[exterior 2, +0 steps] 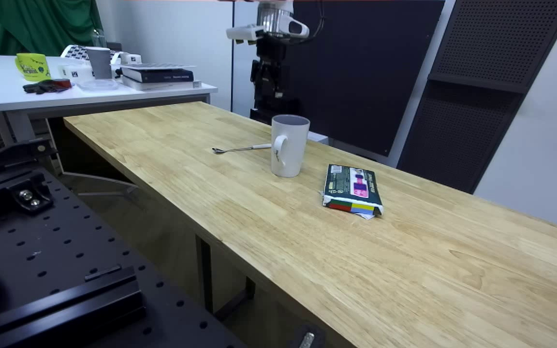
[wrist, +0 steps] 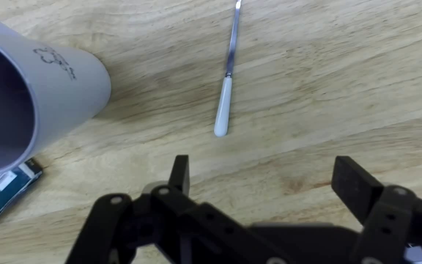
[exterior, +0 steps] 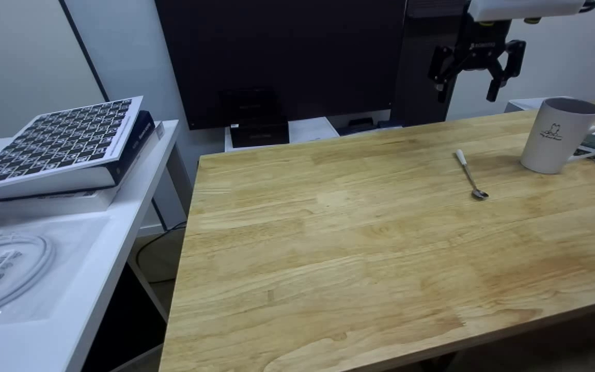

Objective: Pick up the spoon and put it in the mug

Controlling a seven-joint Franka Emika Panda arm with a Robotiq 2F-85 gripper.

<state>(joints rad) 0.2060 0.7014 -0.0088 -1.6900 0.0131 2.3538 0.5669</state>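
The mug (exterior: 560,138) is pale grey-white, darker grey inside, with a thin dark drawing on its side. Beside the mug, the spoon (wrist: 229,69) has a white grip and silvery metal. Under the mug, the bench (exterior: 328,268) is honey-yellow with streaked grain. Near the mug, the packet (exterior 2: 353,186) is dark green and pink with a multicoloured end. Higher than the mug, the fingers (wrist: 355,189) are black

1 spn (wrist: 226,86), 1 wht mug (exterior 2: 294,146)

Spoon (wrist: 229,69), mug (exterior 2: 294,147), packet (exterior 2: 352,187) on table (exterior: 339,248)
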